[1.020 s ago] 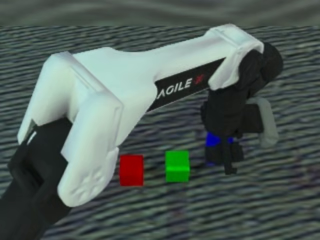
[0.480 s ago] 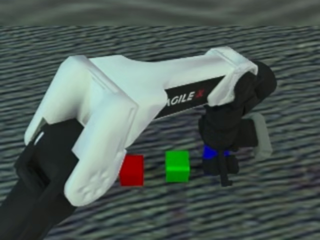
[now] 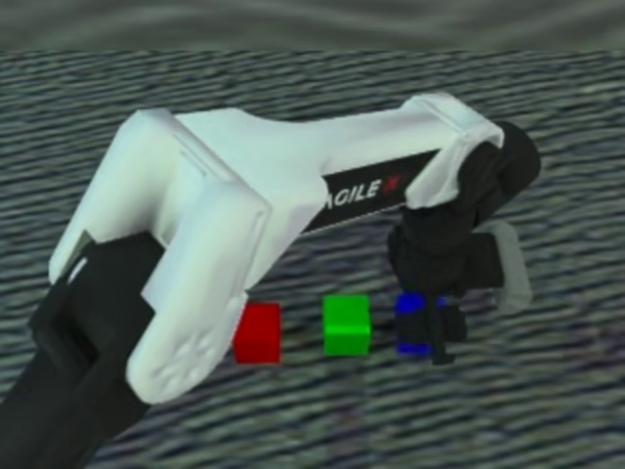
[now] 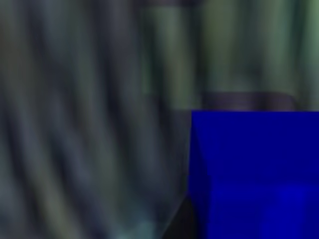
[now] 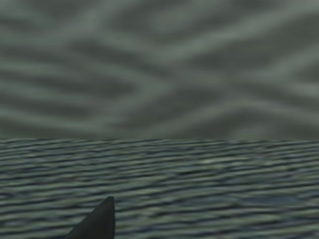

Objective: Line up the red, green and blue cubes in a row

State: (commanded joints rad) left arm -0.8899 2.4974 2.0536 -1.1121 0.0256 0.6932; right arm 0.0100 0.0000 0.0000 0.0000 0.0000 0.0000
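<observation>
The left gripper (image 3: 433,327) is down at desk level around the blue cube (image 3: 411,325), its dark fingers straddling the cube's sides; whether they clamp it or have let go cannot be told from above. In the left wrist view the blue cube (image 4: 254,174) fills the near corner, right against the camera. The cube sits at the right end of the line, just beside the green cube (image 3: 347,324), which in turn stands near the red cube (image 3: 257,332); the three lie apart from one another at roughly even gaps, on about the same line across the wavy grey desk (image 3: 547,410). The white left arm (image 3: 244,215) reaches in from the lower left and partly overhangs the red cube. The right arm does not appear from above; its wrist view shows only bare desk and a dark fingertip. By the look of it, the placing of the last cube is in hand. Next the gripper must free the cube and lift straight up without nudging it.
</observation>
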